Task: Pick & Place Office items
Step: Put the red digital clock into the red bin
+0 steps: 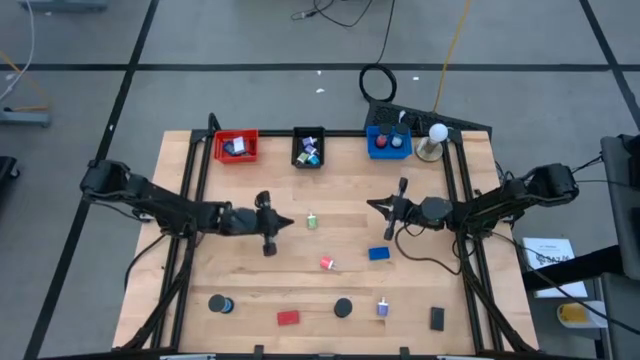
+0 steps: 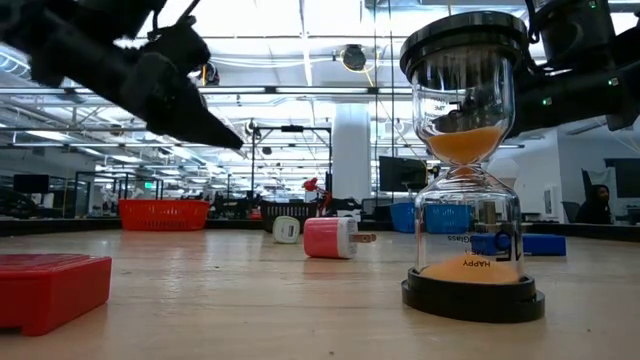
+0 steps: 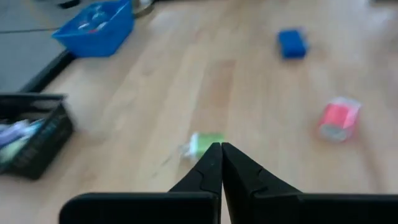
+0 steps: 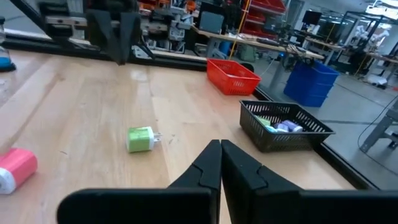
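Left end effector (image 1: 288,221) hovers clenched and empty beside the green plug (image 1: 312,221) mid-bench (image 1: 340,190) (right end effector (image 1: 375,204) clenched too).

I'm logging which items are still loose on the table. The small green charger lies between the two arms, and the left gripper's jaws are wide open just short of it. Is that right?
Not quite. The green charger does lie between the two arms, but the left gripper has its jaws shut, tips pressed together, just short of it and holding nothing. The left wrist view shows this.
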Controlling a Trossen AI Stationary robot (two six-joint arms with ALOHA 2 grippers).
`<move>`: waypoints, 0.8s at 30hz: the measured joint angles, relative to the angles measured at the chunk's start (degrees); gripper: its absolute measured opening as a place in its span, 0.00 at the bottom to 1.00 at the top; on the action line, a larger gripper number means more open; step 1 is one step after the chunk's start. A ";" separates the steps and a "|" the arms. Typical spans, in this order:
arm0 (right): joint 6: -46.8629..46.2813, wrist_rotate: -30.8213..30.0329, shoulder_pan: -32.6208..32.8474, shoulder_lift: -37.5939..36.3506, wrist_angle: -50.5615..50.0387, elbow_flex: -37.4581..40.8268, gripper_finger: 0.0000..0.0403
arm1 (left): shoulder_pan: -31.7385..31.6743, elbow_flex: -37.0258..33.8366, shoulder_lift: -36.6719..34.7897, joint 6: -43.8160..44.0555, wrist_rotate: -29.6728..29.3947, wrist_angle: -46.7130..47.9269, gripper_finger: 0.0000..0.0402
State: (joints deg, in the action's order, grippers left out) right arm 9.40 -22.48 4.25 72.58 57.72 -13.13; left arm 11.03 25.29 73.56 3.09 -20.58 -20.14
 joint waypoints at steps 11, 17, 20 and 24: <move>0.73 0.04 0.00 0.01 -0.85 0.00 0.01 | 13.34 11.24 6.79 3.94 -10.40 10.01 0.02; 0.73 0.07 0.00 0.00 -0.88 0.00 0.01 | 19.56 18.06 12.66 10.08 -16.09 19.26 0.04; 0.73 0.07 0.00 0.00 -0.95 0.00 0.00 | 21.94 21.46 15.61 14.89 -17.25 23.79 0.04; 0.73 0.09 0.00 0.00 -0.97 0.00 0.01 | 24.98 25.22 19.91 20.76 -17.24 28.32 0.05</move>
State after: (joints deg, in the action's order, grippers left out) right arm 10.13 -22.39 4.25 72.58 56.75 -13.13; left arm 36.02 50.51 93.48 23.85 -37.82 8.17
